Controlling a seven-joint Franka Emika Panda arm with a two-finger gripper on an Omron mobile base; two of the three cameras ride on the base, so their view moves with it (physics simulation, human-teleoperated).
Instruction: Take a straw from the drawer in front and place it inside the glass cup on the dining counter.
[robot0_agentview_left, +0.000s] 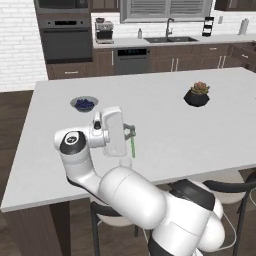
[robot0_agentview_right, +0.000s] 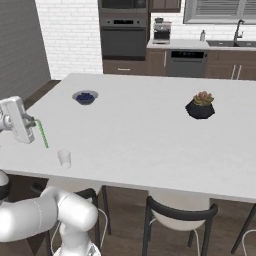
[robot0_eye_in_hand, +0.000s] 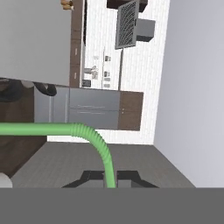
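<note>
The fingers (robot0_agentview_left: 131, 133) are closed tight on the straw (robot0_agentview_left: 132, 148), a thin green stick that hangs down from them over the worktop (robot0_agentview_left: 165, 120). From the right-hand base camera the fingers (robot0_agentview_right: 35, 121) sit at the near left corner of the worktop (robot0_agentview_right: 140, 135), and the straw (robot0_agentview_right: 43, 135) slants down from them toward the surface, its lower end near the worktop but not clearly touching it. In the hand camera the straw (robot0_eye_in_hand: 103, 151) rises from between the fingers (robot0_eye_in_hand: 109, 177), bends in a ribbed elbow and runs off sideways across the picture.

The glass cup (robot0_agentview_right: 64, 158) stands upright on the worktop close to its near edge, just beside the lower end of the straw and a little further in from the left corner. The straw is outside the cup, apart from it. In the left base camera the arm covers the spot where the cup stands.

Further back on the worktop, toward its left edge, is a small bowl (robot0_agentview_left: 84, 104) with blue contents. Well over toward the right side stands a black pot with a plant (robot0_agentview_left: 197, 95). Dark chairs (robot0_agentview_right: 179, 212) are tucked in under the near edge.
</note>
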